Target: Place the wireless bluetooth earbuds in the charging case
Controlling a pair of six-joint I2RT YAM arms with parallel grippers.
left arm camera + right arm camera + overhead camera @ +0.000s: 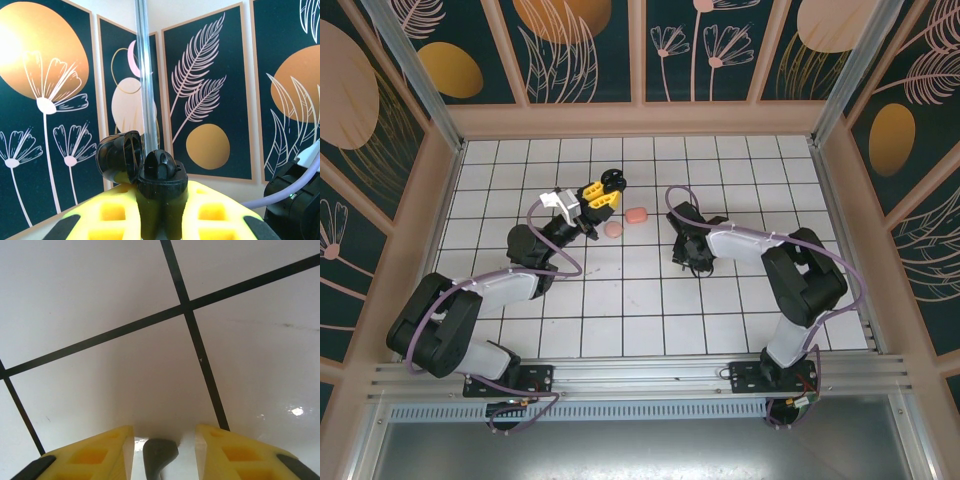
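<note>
Across the centre of the top view spreads the white tiled table (650, 320), ruled with dark grid lines and walled by panels painted with flowers and leaves (200, 90). At lower left of that frame the left arm (500, 290) rises from its base and reaches up toward the middle. At lower right the right arm (790, 270) bends inward toward the centre.

The left gripper (605, 190) is lifted off the tiles. Seen from its wrist camera, the left gripper (160, 197) has its yellow jaws clamped on the black charging case (162, 175), which stands upright with its lid (120, 157) swung open to the left. From above, the case (612, 181) sits just above centre of the frame.

The right gripper (695, 262) points down at the tiles, right of centre. In its own camera the right gripper (164, 429) has its jaws apart. A dark earbud (160, 452) lies on the table between them at the bottom of the frame, with a narrow gap on either side.

Between the two grippers in the top view lie an oblong pink case (636, 215) and, just below left of it, a round pink case (615, 229). They are too small to tell if they are open.
</note>
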